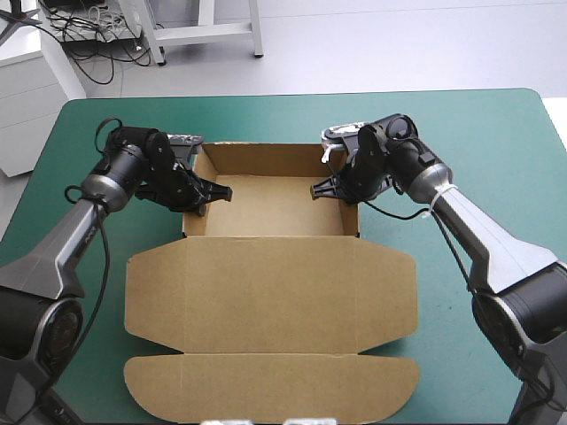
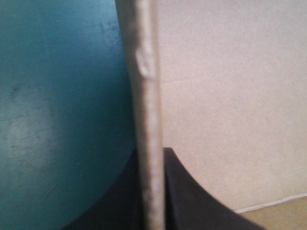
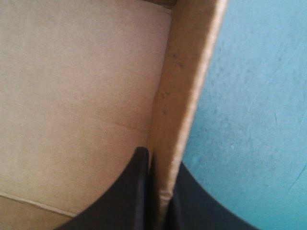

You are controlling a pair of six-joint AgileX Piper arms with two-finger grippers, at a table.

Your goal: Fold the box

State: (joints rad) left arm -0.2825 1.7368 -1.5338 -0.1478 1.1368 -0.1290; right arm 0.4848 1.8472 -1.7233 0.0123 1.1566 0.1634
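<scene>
Brown box point(image 1: 270, 283) sits mid-table on the teal-green cover point(image 1: 496, 133), half formed. Far part is an open tray point(image 1: 275, 205) with walls raised on the far, left and right sides, opening upward. The lid point(image 1: 270, 297) lies flat on the near side of the tray, still joined to it, and ends in a rounded flap point(image 1: 270, 382) at the near table edge. Overall the board runs near to far, tray end pointing far, flap end pointing near; the tray's own long side runs left to right.

Left gripper point(image 1: 213, 193) is clamped on the tray's left wall: in the left wrist view the wall edge point(image 2: 147, 96) stands between the black fingers point(image 2: 182, 191), one inside, one outside. Right gripper point(image 1: 321, 189) is clamped the same way on the right wall point(image 3: 187, 81), its fingers point(image 3: 134, 191) all but together with board between. Both arms reach in from their own sides, level with the tray.
</scene>
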